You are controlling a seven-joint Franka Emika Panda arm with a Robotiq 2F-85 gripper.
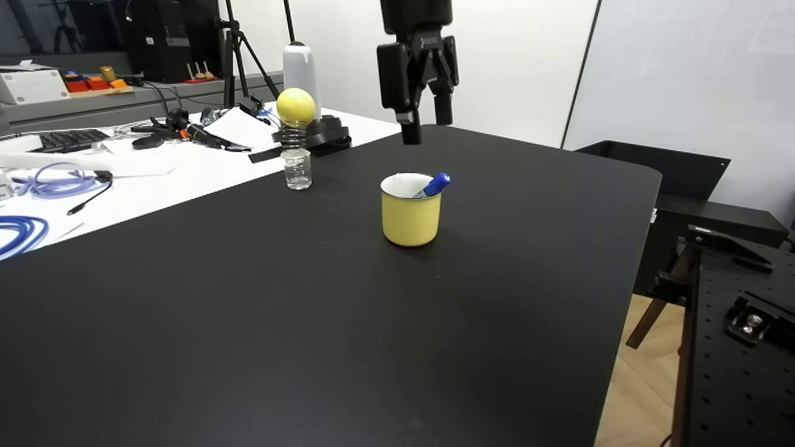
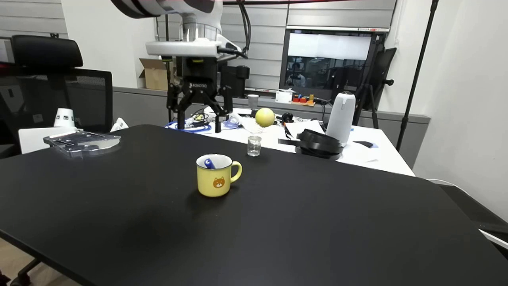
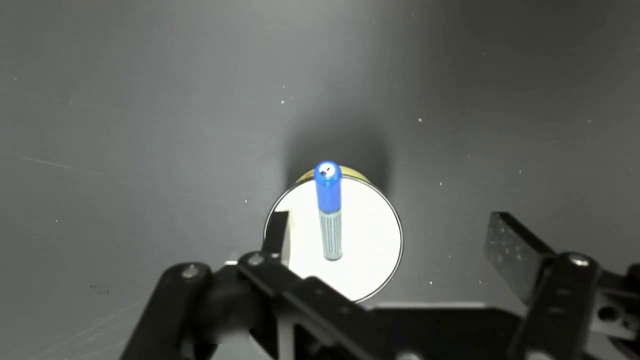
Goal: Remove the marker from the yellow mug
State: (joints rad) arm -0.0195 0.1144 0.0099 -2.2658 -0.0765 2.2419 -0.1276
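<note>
The yellow mug (image 1: 410, 220) stands upright on the black table; it also shows in an exterior view (image 2: 211, 182) with its handle and a bear face. In the wrist view, its white inside (image 3: 370, 225) is seen from above. The blue marker (image 1: 437, 184) leans in the mug, its blue cap above the rim; its cap also shows in an exterior view (image 2: 209, 163). In the wrist view, the marker (image 3: 329, 210) has a grey ribbed body. My gripper (image 3: 389, 220) is open and empty above the mug, apart from it in both exterior views (image 1: 427, 127) (image 2: 199, 126). The marker appears nearer the left finger.
A transparent bottle (image 1: 297, 167) with a yellow ball (image 1: 296, 107) on top stands near the table's edge. A transparent flat case (image 2: 85, 142) lies on the table. A white side table (image 1: 205, 167) holds cables, a keyboard and black gear.
</note>
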